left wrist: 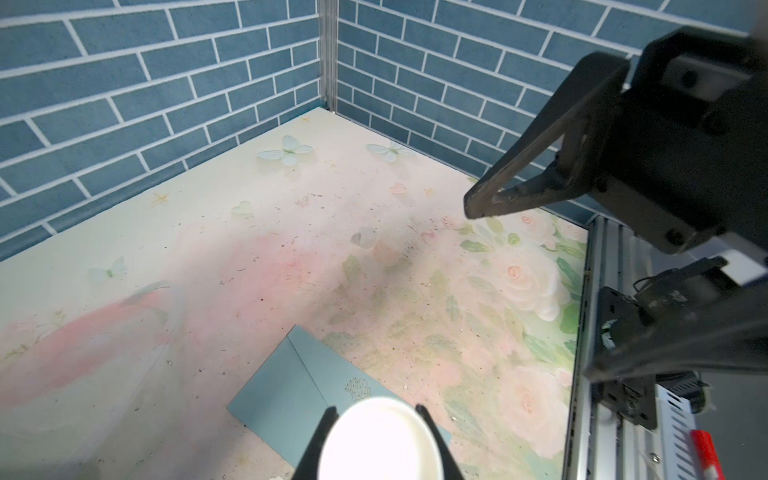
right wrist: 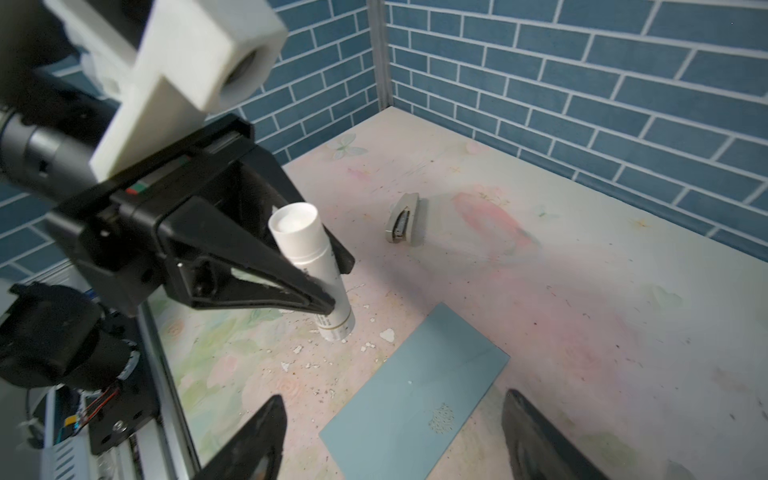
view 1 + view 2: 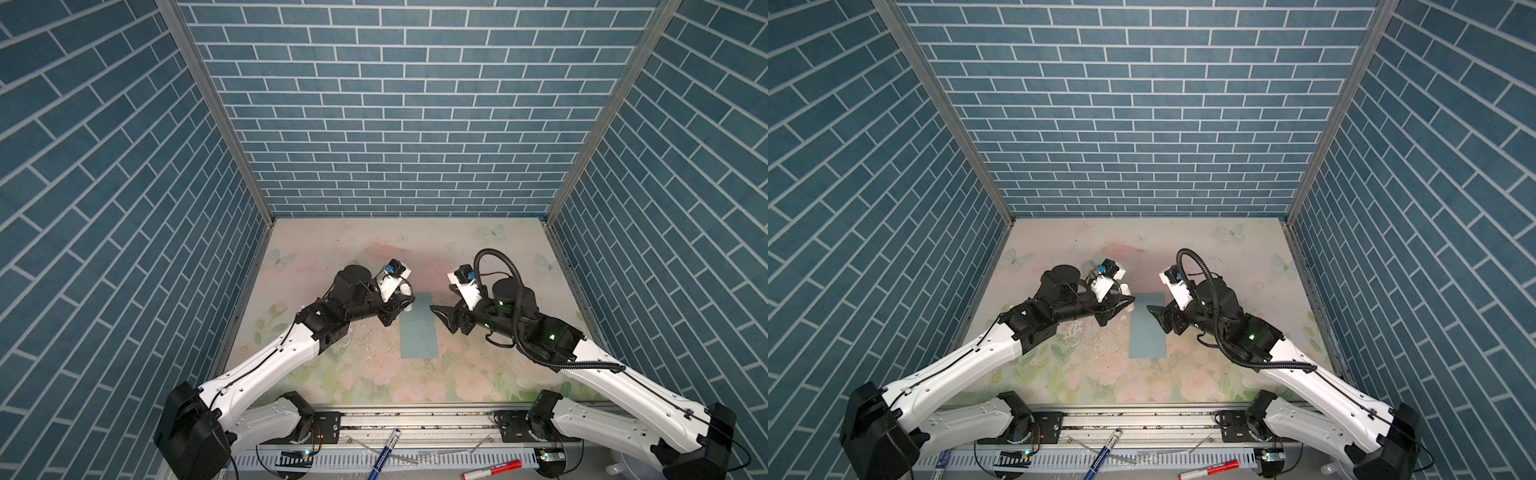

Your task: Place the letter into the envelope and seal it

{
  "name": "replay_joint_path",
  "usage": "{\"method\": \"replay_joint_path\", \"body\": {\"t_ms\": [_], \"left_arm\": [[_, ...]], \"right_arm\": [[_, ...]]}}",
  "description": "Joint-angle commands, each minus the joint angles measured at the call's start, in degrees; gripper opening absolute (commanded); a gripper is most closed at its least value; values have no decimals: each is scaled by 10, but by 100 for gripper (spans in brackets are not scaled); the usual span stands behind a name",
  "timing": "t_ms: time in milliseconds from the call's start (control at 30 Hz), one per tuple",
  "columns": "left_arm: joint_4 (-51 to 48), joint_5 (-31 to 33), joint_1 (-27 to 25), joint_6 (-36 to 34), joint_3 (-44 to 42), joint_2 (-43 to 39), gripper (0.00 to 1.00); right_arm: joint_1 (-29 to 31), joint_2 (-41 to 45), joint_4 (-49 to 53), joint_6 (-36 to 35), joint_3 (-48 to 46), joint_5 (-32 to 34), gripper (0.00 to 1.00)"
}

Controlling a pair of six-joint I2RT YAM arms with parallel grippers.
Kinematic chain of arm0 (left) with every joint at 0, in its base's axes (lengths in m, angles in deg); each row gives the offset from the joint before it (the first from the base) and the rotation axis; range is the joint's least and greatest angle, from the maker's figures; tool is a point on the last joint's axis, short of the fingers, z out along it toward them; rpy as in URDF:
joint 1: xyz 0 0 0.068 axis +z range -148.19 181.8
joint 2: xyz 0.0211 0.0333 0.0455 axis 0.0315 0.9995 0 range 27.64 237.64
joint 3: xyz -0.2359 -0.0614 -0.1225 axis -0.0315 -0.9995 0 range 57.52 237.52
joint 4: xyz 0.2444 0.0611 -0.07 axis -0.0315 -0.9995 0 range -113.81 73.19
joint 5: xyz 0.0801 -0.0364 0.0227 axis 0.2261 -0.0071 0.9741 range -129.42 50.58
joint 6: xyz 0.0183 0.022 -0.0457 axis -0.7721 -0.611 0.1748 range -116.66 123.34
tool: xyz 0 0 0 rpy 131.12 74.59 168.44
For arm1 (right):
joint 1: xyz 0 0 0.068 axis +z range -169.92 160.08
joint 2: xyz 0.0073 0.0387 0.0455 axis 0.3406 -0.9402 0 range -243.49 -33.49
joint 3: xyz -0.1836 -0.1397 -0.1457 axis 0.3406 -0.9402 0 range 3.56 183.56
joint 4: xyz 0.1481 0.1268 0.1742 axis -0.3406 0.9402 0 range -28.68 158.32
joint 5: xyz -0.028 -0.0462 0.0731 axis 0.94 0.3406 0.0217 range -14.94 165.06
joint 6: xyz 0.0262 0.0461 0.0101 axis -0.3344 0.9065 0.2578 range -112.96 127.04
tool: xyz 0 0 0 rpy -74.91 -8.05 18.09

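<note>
Your left jaws gripped the glue stick (image 2: 305,245) just left of the envelope (image 3: 417,332), which lay flat mid-frame on the desk, and your right jaws stood wide at its right edge, so you'd best have pinned it before gluing.

Both top views look steeply down from high behind the arms over the whole counter (image 3: 332,249), while wrist cameras sit close behind the left end effector (image 1: 376,415) and right end effector (image 2: 392,409), sharing the envelope (image 2: 432,374) between them.
</note>
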Motion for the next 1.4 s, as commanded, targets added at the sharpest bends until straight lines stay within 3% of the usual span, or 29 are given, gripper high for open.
{"method": "replay_joint_path", "body": {"t_ms": [0,200,567,1033,1367], "left_arm": [[75,73,-26,-5,-42,22,0],[211,160,-82,-17,-119,86,0],[443,232,-139,2,-200,218,0],[566,223,-147,27,-240,309,0],[565,221,-147,33,-250,309,21]], "right_arm": [[-11,25,-5,32,-17,83,81],[-28,56,-10,57,-55,142,80],[-44,68,-16,72,-88,138,80],[-52,59,-25,77,-101,125,80],[-53,50,-25,82,-104,111,80]]}}
